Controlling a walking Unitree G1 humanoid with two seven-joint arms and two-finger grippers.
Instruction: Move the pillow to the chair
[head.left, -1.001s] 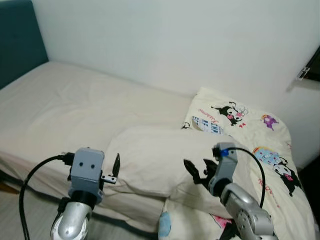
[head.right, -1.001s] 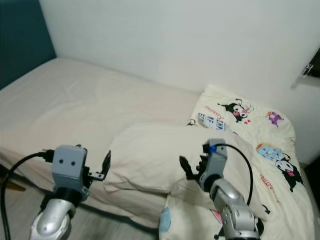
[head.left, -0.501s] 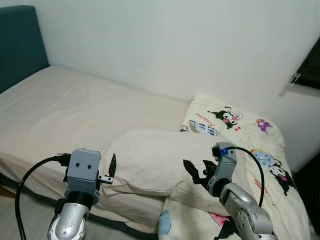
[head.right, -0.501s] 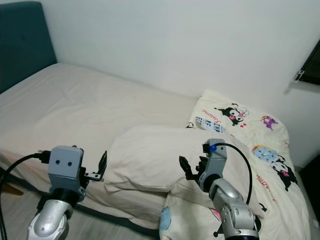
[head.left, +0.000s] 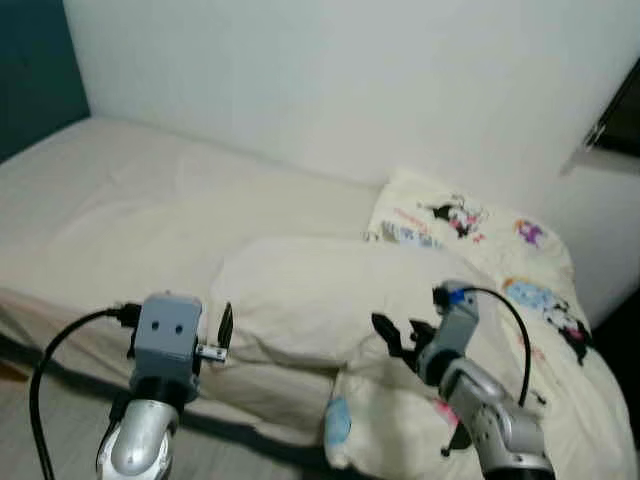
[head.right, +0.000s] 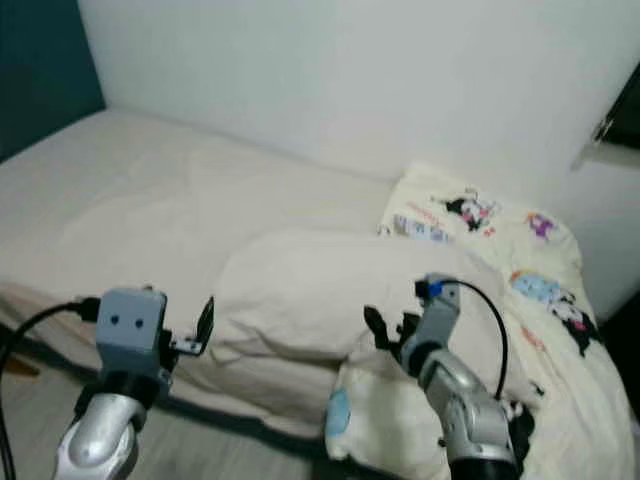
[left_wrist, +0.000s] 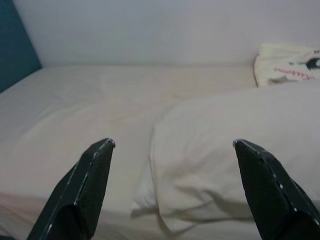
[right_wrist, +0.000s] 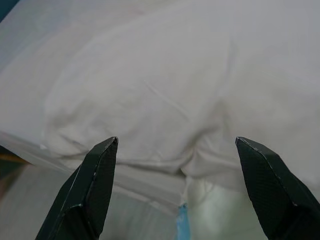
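A plain cream pillow (head.left: 310, 300) lies on the bed near its front edge, partly over a cartoon-print quilt (head.left: 480, 240). My left gripper (head.left: 226, 326) hovers open just off the pillow's left end, with the pillow's corner (left_wrist: 200, 165) ahead between its fingers. Over the pillow's right front part my right gripper (head.left: 392, 340) is held open above the soft fabric (right_wrist: 150, 100). Nothing is held by either one.
The bed (head.left: 120, 200) with a beige sheet runs along a white wall (head.left: 330, 80). A dark teal headboard (head.left: 30, 70) stands at the far left. A strip of floor (head.left: 60, 440) shows below the bed's front edge. A dark window edge (head.left: 620, 120) is at the right.
The whole picture has shifted and blurred, so the camera has moved. Both grippers have moved lower beside the pillow and stay open.
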